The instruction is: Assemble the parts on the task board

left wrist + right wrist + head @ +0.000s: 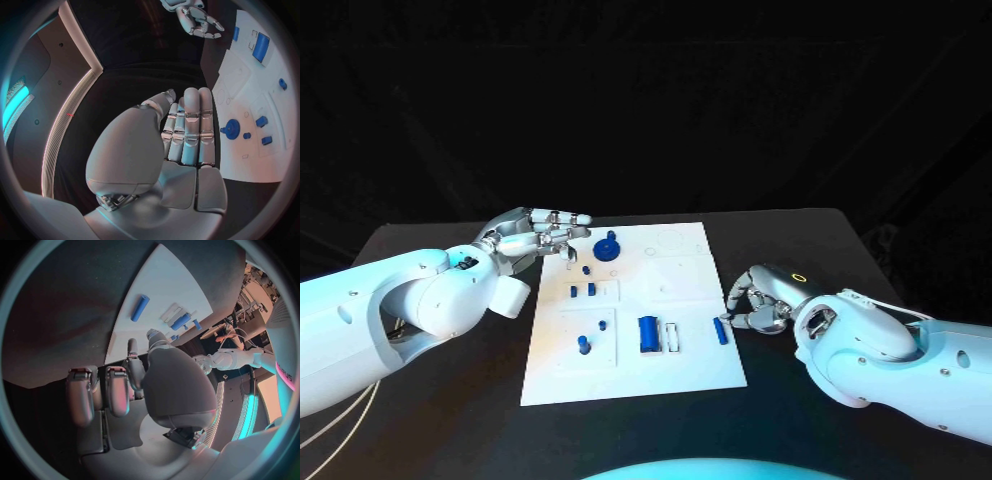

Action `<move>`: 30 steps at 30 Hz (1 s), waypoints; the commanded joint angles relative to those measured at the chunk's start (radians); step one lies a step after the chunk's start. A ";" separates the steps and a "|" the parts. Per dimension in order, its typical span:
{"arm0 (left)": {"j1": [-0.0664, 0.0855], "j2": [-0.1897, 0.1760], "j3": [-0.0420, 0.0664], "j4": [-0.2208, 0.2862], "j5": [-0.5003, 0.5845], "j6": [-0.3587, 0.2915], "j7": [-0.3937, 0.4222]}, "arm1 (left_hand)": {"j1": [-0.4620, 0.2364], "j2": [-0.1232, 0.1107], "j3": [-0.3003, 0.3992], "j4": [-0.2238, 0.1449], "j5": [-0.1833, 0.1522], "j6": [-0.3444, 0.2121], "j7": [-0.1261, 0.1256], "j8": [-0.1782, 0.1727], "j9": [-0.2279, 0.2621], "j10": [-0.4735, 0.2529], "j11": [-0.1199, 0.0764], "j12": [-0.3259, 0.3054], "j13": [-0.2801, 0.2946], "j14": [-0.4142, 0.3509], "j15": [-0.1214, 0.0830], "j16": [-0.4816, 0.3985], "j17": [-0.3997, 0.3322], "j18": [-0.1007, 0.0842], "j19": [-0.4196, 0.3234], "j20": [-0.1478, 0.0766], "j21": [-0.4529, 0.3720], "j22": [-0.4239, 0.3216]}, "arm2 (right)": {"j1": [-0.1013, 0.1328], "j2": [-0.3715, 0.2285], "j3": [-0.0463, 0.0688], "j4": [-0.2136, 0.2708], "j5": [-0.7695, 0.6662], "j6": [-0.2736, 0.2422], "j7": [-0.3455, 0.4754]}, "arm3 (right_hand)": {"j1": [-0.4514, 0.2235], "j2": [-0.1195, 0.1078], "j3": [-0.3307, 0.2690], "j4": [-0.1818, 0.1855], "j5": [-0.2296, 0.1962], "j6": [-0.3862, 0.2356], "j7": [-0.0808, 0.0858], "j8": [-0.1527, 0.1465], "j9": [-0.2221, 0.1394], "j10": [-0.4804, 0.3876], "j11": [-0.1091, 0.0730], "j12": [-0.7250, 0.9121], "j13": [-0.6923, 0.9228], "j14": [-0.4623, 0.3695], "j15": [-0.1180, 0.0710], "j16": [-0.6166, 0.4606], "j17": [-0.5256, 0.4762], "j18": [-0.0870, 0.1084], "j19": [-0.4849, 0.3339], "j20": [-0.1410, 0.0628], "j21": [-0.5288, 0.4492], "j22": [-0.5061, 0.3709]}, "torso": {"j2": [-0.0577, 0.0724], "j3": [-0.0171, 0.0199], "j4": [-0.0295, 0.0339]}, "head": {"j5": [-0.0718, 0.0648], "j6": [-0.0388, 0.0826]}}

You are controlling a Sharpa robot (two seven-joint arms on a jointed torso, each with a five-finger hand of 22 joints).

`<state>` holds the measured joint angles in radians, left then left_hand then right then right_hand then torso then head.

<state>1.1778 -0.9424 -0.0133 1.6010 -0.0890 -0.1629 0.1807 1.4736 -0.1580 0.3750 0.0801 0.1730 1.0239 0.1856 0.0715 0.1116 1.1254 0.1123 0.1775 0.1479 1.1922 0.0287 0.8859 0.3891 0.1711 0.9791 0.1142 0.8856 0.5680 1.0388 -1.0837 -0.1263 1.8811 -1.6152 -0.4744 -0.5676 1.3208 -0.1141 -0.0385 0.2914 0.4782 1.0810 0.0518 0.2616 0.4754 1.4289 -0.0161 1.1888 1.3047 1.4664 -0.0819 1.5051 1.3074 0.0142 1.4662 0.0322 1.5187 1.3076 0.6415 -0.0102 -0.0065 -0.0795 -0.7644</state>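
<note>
The white task board (678, 265) lies in the middle of the table with several blue parts on it. A blue knob (606, 247) stands near its far left corner, and a thick blue cylinder (648, 333) lies near the front. A thin blue rod (721, 331) lies at the right edge. My left hand (538, 232) hovers at the far left corner, fingers stretched out side by side (187, 130) beside the knob (232, 129), holding nothing. My right hand (759, 302) sits just off the right edge, fingers bent and empty (144, 385), close to the rod (140, 308).
Small blue pieces (583, 290) stand in the board's left half, and another (584, 345) stands near the front left. Black table (444, 400) surrounds the board, with bare room in front but hardly any behind.
</note>
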 commanded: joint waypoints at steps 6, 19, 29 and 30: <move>0.001 0.004 0.001 0.002 -0.003 0.010 0.005 | -0.004 0.002 -0.004 0.000 -0.001 -0.009 -0.001 0.004 -0.001 -0.007 -0.001 0.003 0.001 -0.006 0.001 -0.003 -0.001 0.013 -0.002 0.005 -0.005 -0.001 | -0.041 0.044 -0.002 -0.030 -0.089 -0.011 -0.064 | -0.035 -0.006 0.017 0.001 0.014 0.001 0.009 -0.010 -0.001 -0.007 0.002 -0.002 0.001 0.072 0.007 -0.007 0.116 0.000 0.075 0.005 -0.013 0.244 | 0.001 -0.0001 -0.0003 | 0.002 -0.002; 0.001 0.002 0.001 0.003 -0.003 0.012 0.004 | -0.004 0.002 -0.004 0.000 -0.001 -0.009 -0.001 0.004 -0.001 -0.007 -0.001 0.003 0.001 -0.006 0.001 -0.003 -0.001 0.013 -0.002 0.005 -0.005 -0.001 | -0.062 0.070 -0.003 -0.051 -0.104 -0.002 -0.079 | -0.066 -0.019 0.025 0.001 0.026 0.009 0.009 -0.010 0.001 -0.006 0.002 0.000 0.002 0.073 0.007 -0.008 0.117 0.001 0.074 0.006 -0.014 0.243 | 0.000 0.0002 -0.0006 | 0.007 -0.007; 0.001 0.002 0.001 0.003 -0.003 0.014 0.003 | -0.004 0.002 -0.004 0.000 -0.001 -0.009 -0.001 0.004 -0.001 -0.007 -0.001 0.003 0.001 -0.006 0.001 -0.003 -0.001 0.013 -0.002 0.005 -0.005 -0.001 | -0.065 0.077 -0.003 -0.060 -0.105 0.022 -0.081 | -0.074 -0.022 0.026 0.001 0.026 0.011 0.008 -0.009 0.002 -0.005 0.002 0.001 0.004 0.073 0.007 -0.007 0.118 0.001 0.075 0.006 -0.013 0.244 | 0.000 -0.0004 0.0005 | 0.009 -0.007; 0.001 0.002 0.001 0.003 -0.003 0.014 0.003 | -0.004 0.002 -0.004 0.000 -0.001 -0.009 -0.001 0.004 -0.001 -0.007 -0.001 0.003 0.001 -0.006 0.001 -0.003 -0.001 0.013 -0.002 0.005 -0.005 -0.001 | -0.066 0.078 -0.003 -0.061 -0.105 0.025 -0.082 | -0.075 -0.023 0.026 0.001 0.025 0.012 0.008 -0.009 0.002 -0.005 0.001 0.001 0.003 0.073 0.007 -0.008 0.117 0.001 0.075 0.006 -0.013 0.244 | 0.000 -0.0003 0.0005 | 0.009 -0.007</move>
<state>1.1777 -0.9416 -0.0133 1.6011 -0.0896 -0.1626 0.1798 1.4736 -0.1580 0.3750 0.0801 0.1730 1.0239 0.1855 0.0715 0.1117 1.1254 0.1123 0.1775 0.1478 1.1921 0.0288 0.8859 0.3893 0.1710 0.9791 0.1142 0.8856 0.5680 0.9751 -1.0086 -0.1286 1.8216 -1.7016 -0.4758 -0.6396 1.2538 -0.1357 -0.0174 0.2923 0.4974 1.0881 0.0588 0.2568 0.4764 1.4254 -0.0125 1.1864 1.3074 1.4664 -0.0820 1.5007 1.3080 0.0141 1.4662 0.0321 1.5072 1.3074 0.6412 -0.0102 -0.0065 -0.0701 -0.7717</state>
